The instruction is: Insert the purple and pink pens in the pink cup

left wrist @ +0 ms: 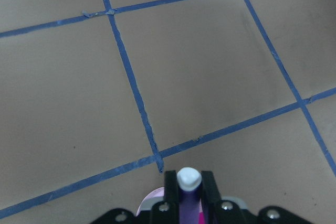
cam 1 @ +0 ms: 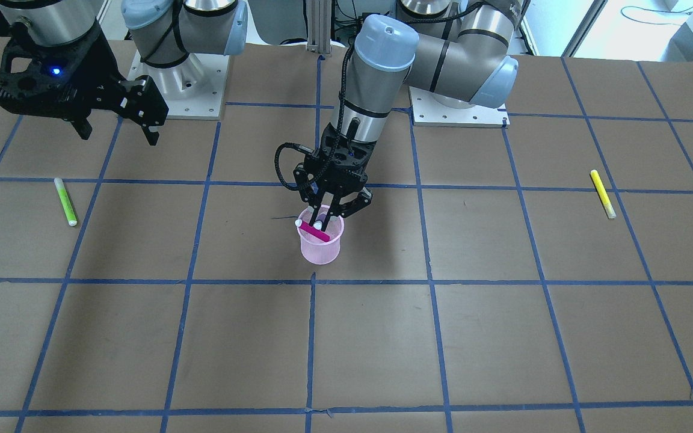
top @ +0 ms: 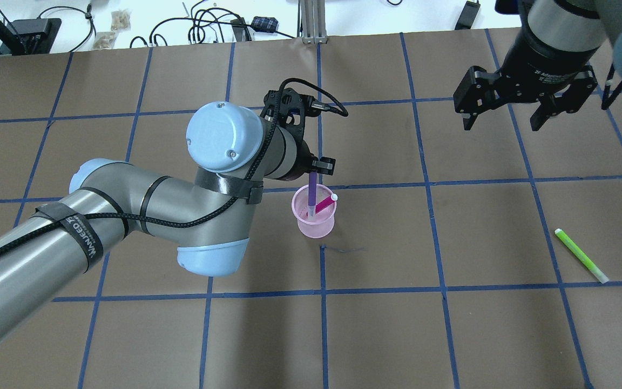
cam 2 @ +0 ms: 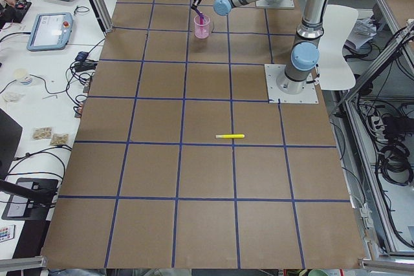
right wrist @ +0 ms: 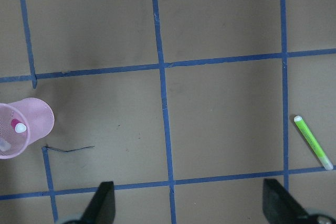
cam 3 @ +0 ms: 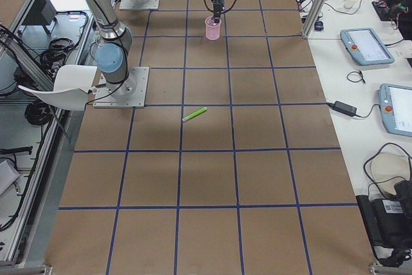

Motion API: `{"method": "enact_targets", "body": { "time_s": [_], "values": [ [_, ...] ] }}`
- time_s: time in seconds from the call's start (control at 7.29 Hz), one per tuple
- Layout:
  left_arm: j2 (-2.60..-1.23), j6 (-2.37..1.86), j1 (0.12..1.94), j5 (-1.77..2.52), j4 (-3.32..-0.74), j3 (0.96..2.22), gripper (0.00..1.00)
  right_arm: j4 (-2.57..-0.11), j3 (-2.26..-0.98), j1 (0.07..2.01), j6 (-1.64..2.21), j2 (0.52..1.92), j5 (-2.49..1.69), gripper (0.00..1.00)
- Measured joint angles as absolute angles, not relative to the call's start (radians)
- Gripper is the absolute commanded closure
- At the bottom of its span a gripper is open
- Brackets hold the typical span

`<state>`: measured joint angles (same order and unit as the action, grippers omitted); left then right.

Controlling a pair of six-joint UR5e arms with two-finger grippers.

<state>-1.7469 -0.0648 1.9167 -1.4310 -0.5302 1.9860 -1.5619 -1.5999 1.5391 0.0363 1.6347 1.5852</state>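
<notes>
The pink cup stands upright near the table's middle; it also shows in the overhead view. A pink pen with a white cap leans inside it. My left gripper hangs tilted over the cup, shut on the purple pen, which points down with its lower end inside the cup. In the left wrist view the pen sits between the fingers. My right gripper is open and empty, raised off to the side. Its wrist view shows the cup at the left edge.
A green highlighter lies on the table on my right side, also in the front view. A yellow highlighter lies on my left side. The arm bases stand at the table's robot edge.
</notes>
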Motion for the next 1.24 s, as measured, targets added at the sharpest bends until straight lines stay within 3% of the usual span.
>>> {"method": "enact_targets", "body": {
  "time_s": [0.14, 0.55, 0.69, 0.96, 1.24],
  "values": [
    [-1.753, -0.065, 1.917, -1.431, -0.53, 1.989, 0.42, -1.563, -1.6, 1.557, 0.037, 1.635, 1.586, 0.0],
    [-1.764, -0.067, 1.912, -1.429, -0.531, 1.989, 0.05, -1.575, -1.603, 1.598, 0.039, 1.627, 1.587, 0.0],
    [-1.763, -0.066, 1.907, -1.427, -0.531, 1.983, 0.0, -1.576, -1.603, 1.596, 0.037, 1.627, 1.588, 0.0],
    [-1.745, -0.06, 1.874, -1.425, -0.603, 1.924, 0.0, -1.576, -1.604, 1.594, 0.036, 1.627, 1.588, 0.0],
    [-1.717, -0.01, 1.793, -1.427, -0.923, 1.754, 0.0, -1.575, -1.605, 1.594, 0.035, 1.629, 1.588, 0.0]
  ]
}}
